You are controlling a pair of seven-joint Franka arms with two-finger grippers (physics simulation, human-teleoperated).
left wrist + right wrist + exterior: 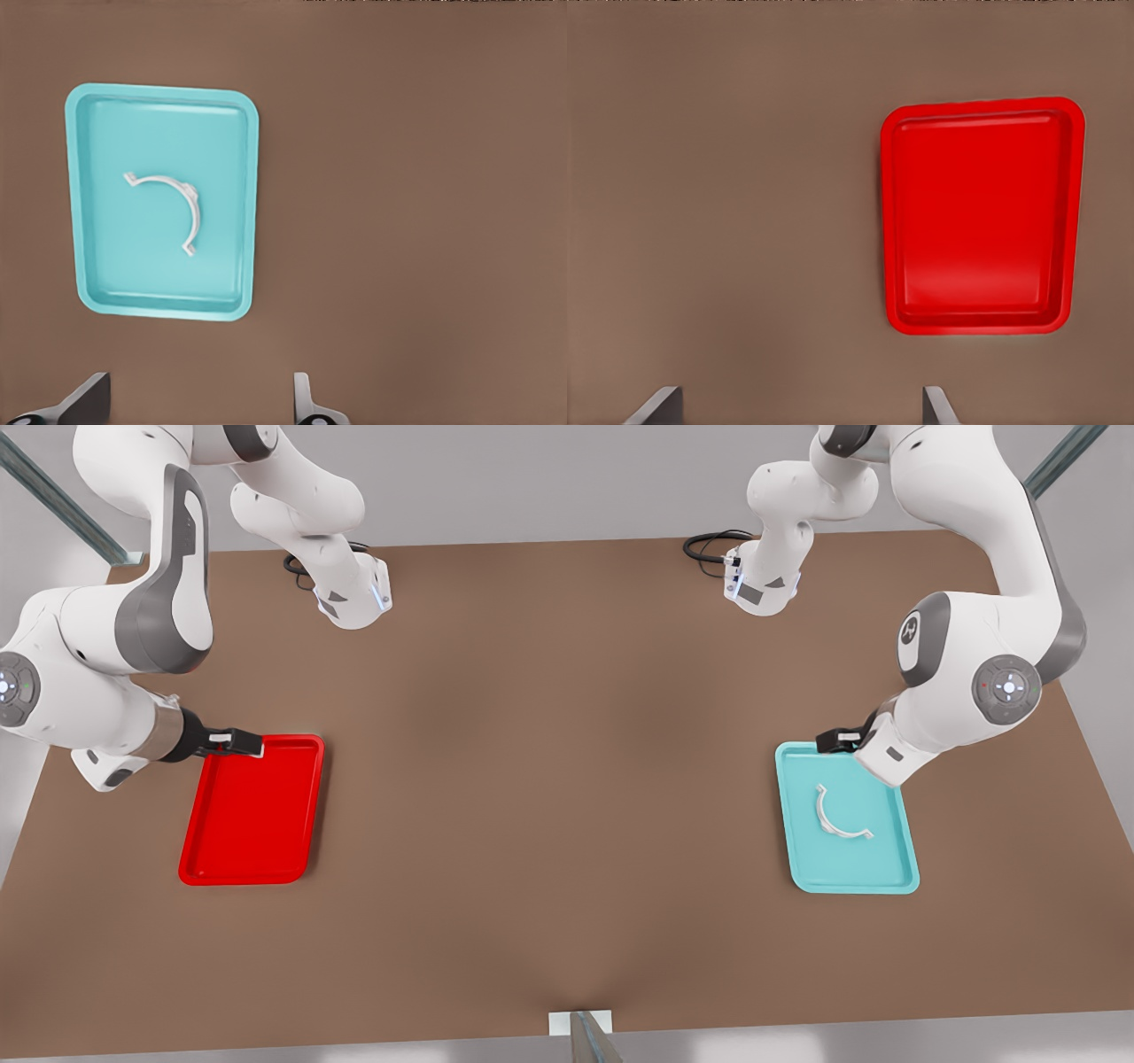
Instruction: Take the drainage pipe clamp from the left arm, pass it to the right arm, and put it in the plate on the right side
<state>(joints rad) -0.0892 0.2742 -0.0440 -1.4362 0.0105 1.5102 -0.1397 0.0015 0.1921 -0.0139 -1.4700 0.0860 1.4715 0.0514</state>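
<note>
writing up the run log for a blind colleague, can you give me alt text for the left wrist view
A small white drainage pipe clamp lies curved in a teal tray on a brown table, seen from above. The left gripper hangs open over bare table beside the tray, its two fingertips wide apart.

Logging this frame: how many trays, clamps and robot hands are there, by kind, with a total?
Trays: 2, the red plate and the teal tray.
Clamps: 1, the drainage pipe clamp, lying in the teal tray.
Hands: 2, the left hand and the right hand, both open.
Total: 5.
</note>
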